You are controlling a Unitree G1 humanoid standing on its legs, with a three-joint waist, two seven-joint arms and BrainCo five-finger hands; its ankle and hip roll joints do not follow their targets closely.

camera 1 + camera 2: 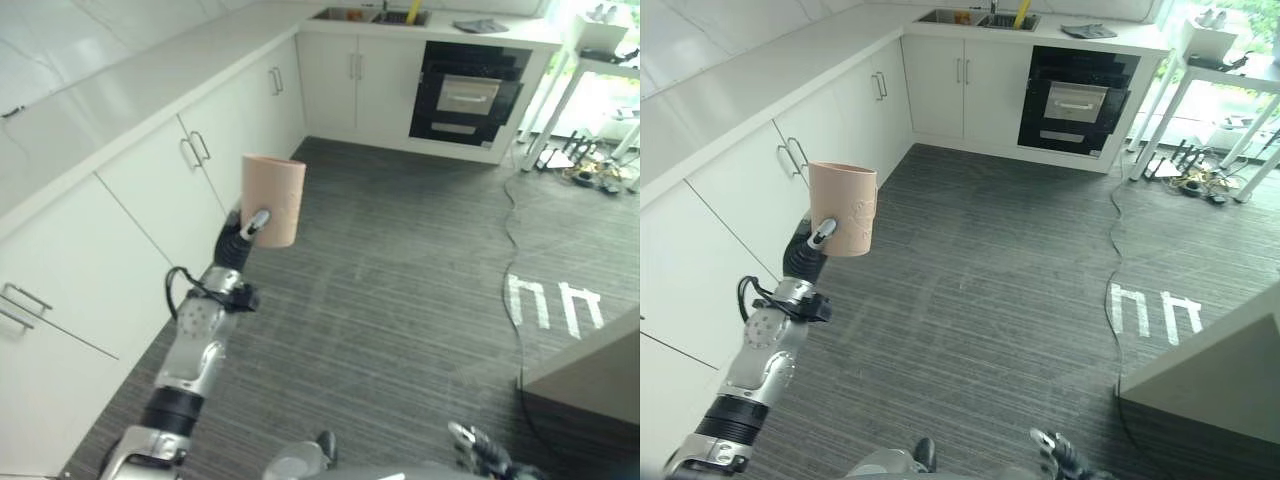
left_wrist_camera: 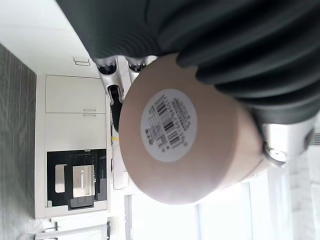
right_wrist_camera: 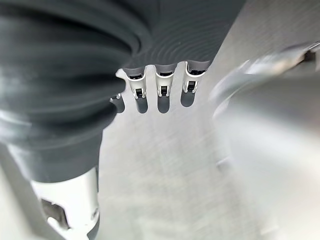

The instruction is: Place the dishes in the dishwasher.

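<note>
Left eye view: my left hand (image 1: 243,232) grips a pink cup (image 1: 273,198), fingers curled round its lower side. The cup stands upright just above the hand, long axis vertical, mouth up. The black dishwasher (image 1: 465,95) sits far ahead of the hand and off to its right, well apart, across the grey floor (image 1: 400,290).

Right eye view: same hold; cup (image 1: 843,207) over my left hand (image 1: 812,243), cabinets (image 1: 760,170) close on the hand's left.

Left wrist view: cup base with a round label (image 2: 168,125) sits right against my palm cover.

Right wrist view: my right hand (image 3: 160,87) hangs relaxed, fingers straight, holding nothing, floor beyond.

Left arm carries; I judge the next move is a walk toward the dishwasher.
</note>
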